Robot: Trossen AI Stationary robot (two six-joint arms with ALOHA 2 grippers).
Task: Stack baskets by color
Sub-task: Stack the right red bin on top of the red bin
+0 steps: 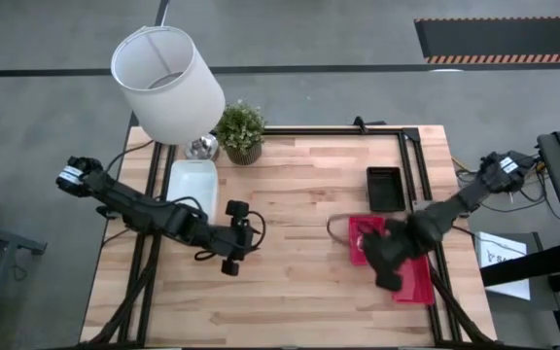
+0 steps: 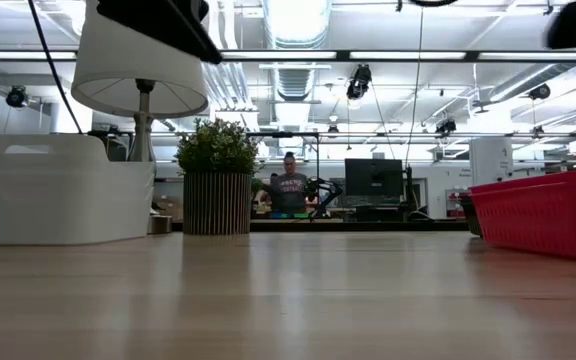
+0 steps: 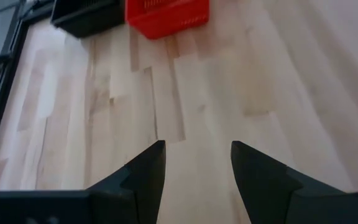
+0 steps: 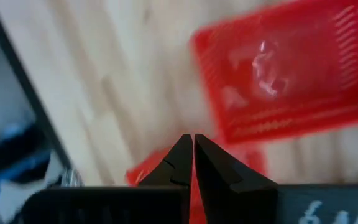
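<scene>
Now right claw point(image 4: 193, 149) pinched empty above red baskets point(image 4: 291, 68); left claw point(image 3: 194, 165) spread, empty

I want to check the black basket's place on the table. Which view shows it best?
The high view: the black basket sits whole near the table's far right edge, beyond the red ones. The left wrist view catches only its corner; the low view shows a dark sliver; the right wrist view shows none.

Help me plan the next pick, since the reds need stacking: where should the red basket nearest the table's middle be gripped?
Judging from the high view, grip the red basket by one upright side wall at its rim, coming from above: it sits upright with its mouth open upward, and bare table beside it leaves room for the fingers.
</scene>
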